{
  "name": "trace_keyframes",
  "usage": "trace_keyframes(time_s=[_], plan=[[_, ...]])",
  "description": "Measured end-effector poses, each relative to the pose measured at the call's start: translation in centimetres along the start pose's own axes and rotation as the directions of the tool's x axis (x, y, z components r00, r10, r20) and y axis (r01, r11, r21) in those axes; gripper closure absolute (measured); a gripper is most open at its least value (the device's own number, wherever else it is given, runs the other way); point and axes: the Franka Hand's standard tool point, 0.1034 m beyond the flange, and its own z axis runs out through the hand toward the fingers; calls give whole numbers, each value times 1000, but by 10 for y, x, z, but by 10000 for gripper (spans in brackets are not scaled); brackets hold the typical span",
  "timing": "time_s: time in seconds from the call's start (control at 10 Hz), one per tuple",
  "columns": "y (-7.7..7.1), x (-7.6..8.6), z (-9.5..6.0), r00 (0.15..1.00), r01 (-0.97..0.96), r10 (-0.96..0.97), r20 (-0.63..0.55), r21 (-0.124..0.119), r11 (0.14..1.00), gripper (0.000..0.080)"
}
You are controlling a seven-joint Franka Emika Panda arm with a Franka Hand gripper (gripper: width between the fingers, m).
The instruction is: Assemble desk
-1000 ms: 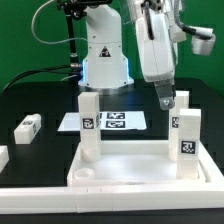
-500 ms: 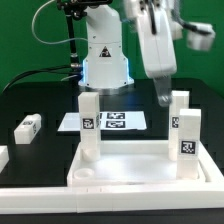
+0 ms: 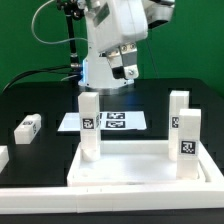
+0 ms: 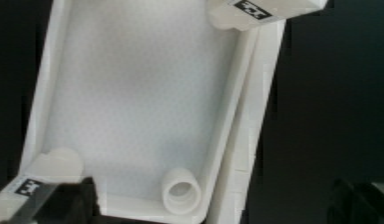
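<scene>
White plastic tabletop panel [image 3: 140, 165] fills the near centre of the table, rim up, three leg posts standing in its corner sockets. Since a second ago the arm has swung off the far right-hand post and risen toward 11 o'clock in the exterior view; it had hung right over that post.

Arm and gripper [image 3: 127, 70] now sit high above the marker board [image 3: 108, 121], well apart from every part. Jaws spread wide, nothing between them.

Posts, exterior view: one at 9 o'clock of the panel [image 3: 89, 125], one at 2 o'clock [image 3: 178, 108], one just in front of it at 3 o'clock [image 3: 186, 143]. All upright, tags showing.

Near socket at 7 o'clock [image 3: 84, 174] is empty; wrist view shows an open round hole [image 4: 178, 189] in the panel.

Loose tagged leg post [image 3: 27, 126] lies on the black table at 9 o'clock, well apart from the panel.

Judgement: third post is released and left seated; the arm looks headed for the loose fourth leg. Three of four in.
</scene>
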Motion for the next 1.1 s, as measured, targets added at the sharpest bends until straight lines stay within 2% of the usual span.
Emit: trace_keyframes(time_s=[0.4,0.5,0.6,0.7,0.9,1.0,1.1], plan=[[2,2,1,964,268,-268,-1,-1,964,150],[12,13,2,919,393,-393,-17,-5,920,150],[34,26,0,837,547,-547,-19,-17,837,150],[55,38,-6,790,613,-613,-14,-22,790,150],[89,81,-24,588,809,-809,-15,-29,588,150],[100,101,-30,524,851,-852,-19,-35,524,150],[101,113,-36,477,878,-879,-17,-32,478,150]])
